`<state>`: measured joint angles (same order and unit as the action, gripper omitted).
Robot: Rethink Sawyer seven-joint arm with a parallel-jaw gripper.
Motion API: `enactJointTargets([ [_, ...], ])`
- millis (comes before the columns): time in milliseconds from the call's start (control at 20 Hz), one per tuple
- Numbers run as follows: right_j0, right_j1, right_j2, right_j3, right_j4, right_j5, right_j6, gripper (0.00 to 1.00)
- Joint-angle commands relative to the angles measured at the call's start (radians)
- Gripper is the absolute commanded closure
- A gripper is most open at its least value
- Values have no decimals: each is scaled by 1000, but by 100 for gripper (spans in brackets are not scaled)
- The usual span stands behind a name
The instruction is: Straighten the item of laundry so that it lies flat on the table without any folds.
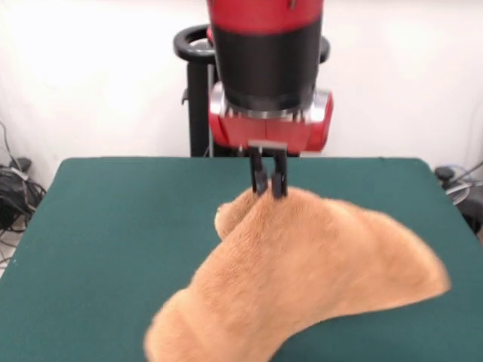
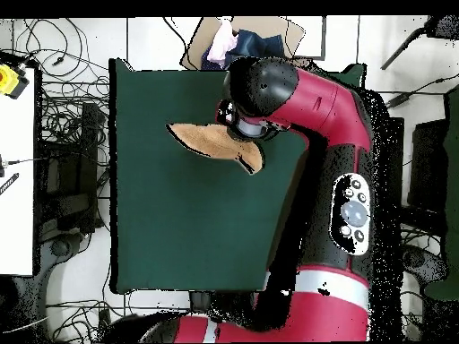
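gripper (image 1: pixel 269 185): I see the fingers pinched tight on the towel's (image 1: pixel 317 271) top edge | towel hangs lifted over the table (image 1: pixel 113 226), draped and curved | risk: I fear terry slipping free, landing bunched with fresh folds

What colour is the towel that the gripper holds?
Light orange-tan, plain and fuzzy; the towel shows best in the front view.

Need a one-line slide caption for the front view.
Gripper shut on the towel, lifting it draped and folded above the green table.
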<state>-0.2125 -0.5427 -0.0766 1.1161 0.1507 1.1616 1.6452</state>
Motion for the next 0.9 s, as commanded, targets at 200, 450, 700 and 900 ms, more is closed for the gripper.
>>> enactJointTargets([
  [200, 16, -73, -29, 194, 53, 22, 292, 100],
  [450, 17, -70, -19, 226, 61, -10, 280, 100],
  [700, 15, -42, 6, 256, 84, -78, 282, 100],
  [900, 35, -43, -4, 299, 89, -167, 302, 100],
])
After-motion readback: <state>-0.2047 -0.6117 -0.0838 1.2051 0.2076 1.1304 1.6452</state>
